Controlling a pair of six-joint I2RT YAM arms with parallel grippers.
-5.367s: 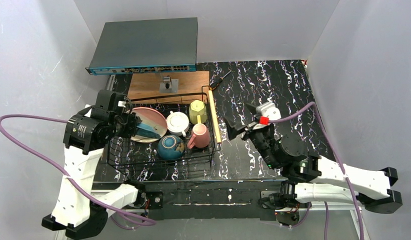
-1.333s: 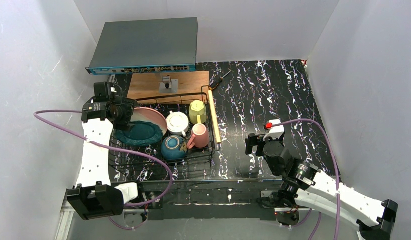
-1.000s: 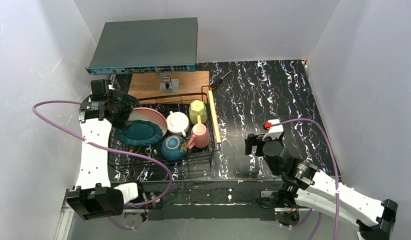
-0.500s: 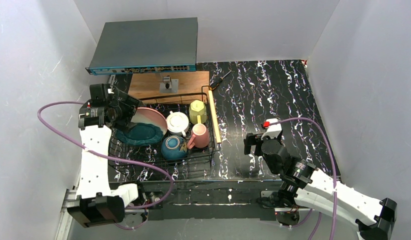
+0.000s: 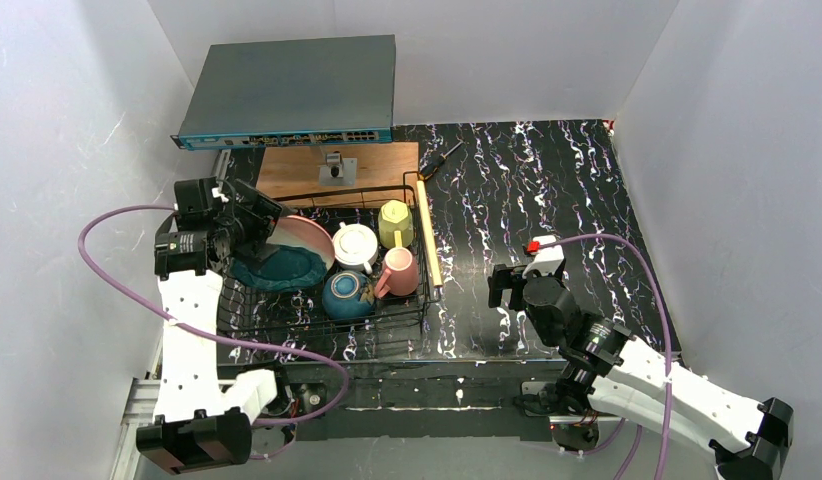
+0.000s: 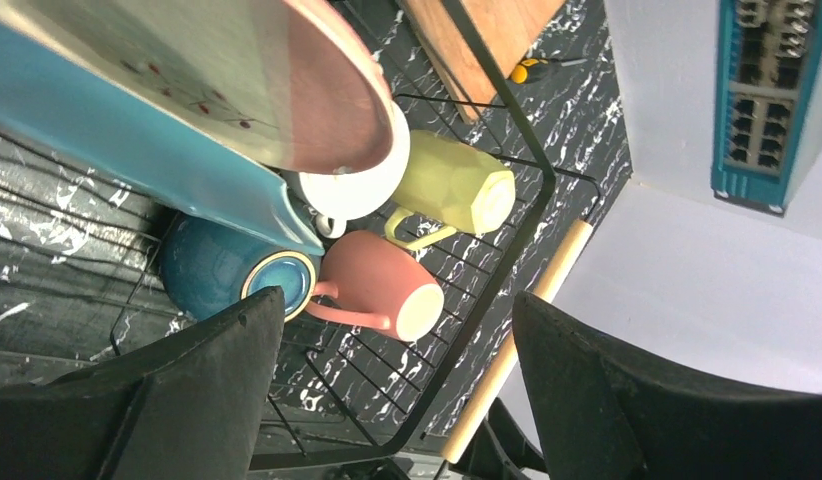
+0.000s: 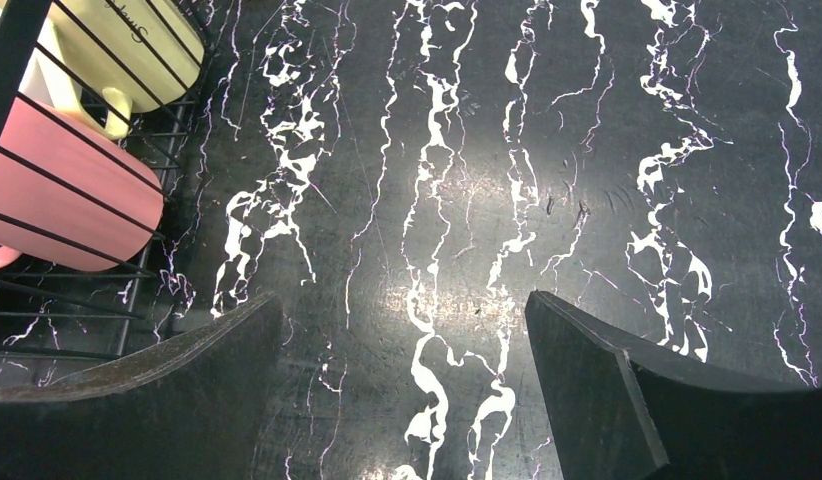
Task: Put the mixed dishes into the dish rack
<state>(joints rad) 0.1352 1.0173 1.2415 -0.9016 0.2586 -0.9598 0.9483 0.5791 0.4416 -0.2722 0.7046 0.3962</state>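
Dish rack [image 5: 287, 325] is seen on the left half of the desk [image 5: 547, 190], front wall close to the near edge, w/ a wooden rod handle [image 5: 428, 245] along its right side. All the mixed dishes are found inside it.

Two plates are leaned together in the rack's far-left part. The teal plate [image 5: 282, 266] is lowest and nearest, and the pink and cream plate [image 5: 309, 230] is at the back. White cup [image 5: 355, 245] is placed just right of the plates, approx mid-rack. Yellow-green mug [image 5: 394, 222] is laid on its side in the rack's far-right corner. The pink mug [image 5: 399, 271] is laid on its side just nearer, handle turned toward the blue-teal bowl [image 5: 343, 293]. Whether handle & bowl touch can't be told. The bowl is turned so its foot ring is shown.

L gripper [image 5: 255, 218] is held above the rack's far-left corner, over the plates, jaws spread wide, nothing gripped btwn them. R gripper [image 5: 501, 287] is held over the desk surface right of the rack, not touching it, jaws likewise spread wide & empty.

Behind the rack a brown wooden board [image 5: 287, 172] is laid flat, w/ a small metal part [image 5: 337, 168] on it. A grey network switch [image 5: 287, 90] is propped at the desk's far-left corner.
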